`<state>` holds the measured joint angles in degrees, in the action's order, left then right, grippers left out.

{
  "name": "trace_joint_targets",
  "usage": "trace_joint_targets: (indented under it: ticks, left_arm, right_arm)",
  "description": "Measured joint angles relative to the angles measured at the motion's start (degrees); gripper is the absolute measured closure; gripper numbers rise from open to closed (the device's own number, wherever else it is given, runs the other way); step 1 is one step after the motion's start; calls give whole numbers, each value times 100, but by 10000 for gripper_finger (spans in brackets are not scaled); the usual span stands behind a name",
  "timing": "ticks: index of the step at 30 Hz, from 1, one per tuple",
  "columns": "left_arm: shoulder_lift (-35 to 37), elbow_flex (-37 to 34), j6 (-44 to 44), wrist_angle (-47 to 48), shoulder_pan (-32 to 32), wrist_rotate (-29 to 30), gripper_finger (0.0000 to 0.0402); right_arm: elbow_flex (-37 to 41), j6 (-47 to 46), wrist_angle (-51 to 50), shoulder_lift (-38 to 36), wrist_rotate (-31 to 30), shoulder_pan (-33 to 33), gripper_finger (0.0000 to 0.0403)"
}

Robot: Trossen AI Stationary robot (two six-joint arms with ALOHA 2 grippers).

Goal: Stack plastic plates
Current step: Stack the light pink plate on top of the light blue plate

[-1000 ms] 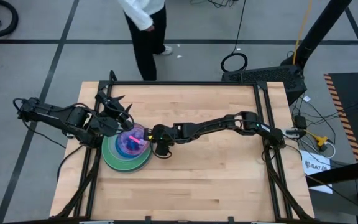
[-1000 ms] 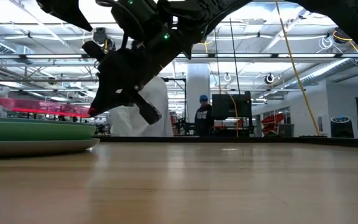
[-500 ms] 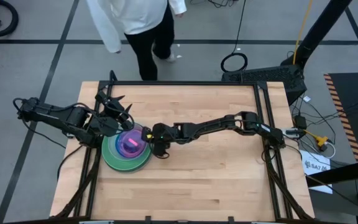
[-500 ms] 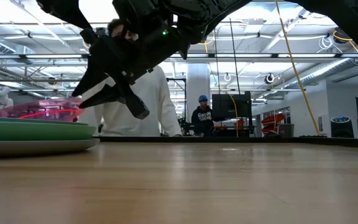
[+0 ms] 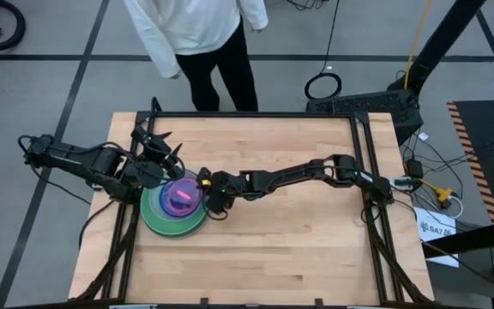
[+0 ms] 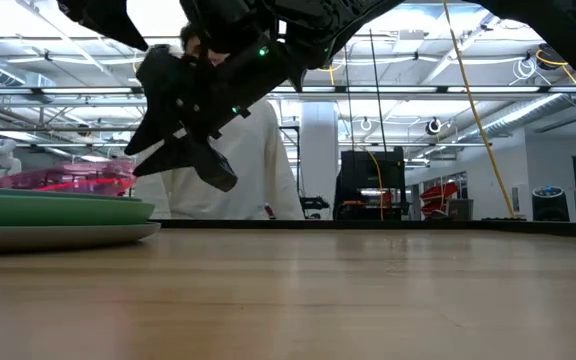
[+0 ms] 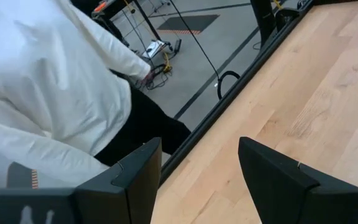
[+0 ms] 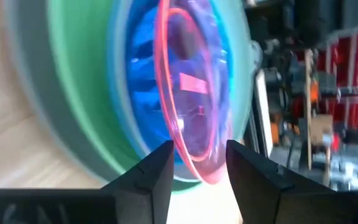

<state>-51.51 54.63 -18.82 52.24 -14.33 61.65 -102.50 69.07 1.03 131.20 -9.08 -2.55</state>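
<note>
One stack of plastic plates (image 5: 175, 208) sits at the table's (image 5: 298, 249) 9 o'clock edge, pink plate (image 5: 180, 196) topmost. Right claw (image 5: 206, 194) is open at the stack's 3 o'clock rim; left claw (image 5: 163, 168) is open at 11 o'clock. Risk: retreating fingers snag the pink rim, sliding it off-centre. Readable writing: roughly "SA7" on a white sign at the right.
</note>
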Motion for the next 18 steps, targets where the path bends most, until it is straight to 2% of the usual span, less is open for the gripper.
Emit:
trace_joint_targets:
  ticks: [6, 8, 10, 18]
  left_arm:
    - [0, 0, -176, 53, 0, -3, 182]
    - [0, 0, -338, 72, 0, -8, 182]
    - [0, 0, -606, 129, -7, -60, 182]
    - [-57, -4, -1687, 591, -336, -602, 182]
  right_arm:
    - [0, -1425, 335, 0, -41, -165, 261]
    - [0, -1936, 461, 0, -235, -219, 261]
    - [0, -2171, 482, 0, -429, -260, 261]
    - [0, -3180, 409, 0, -442, -282, 261]
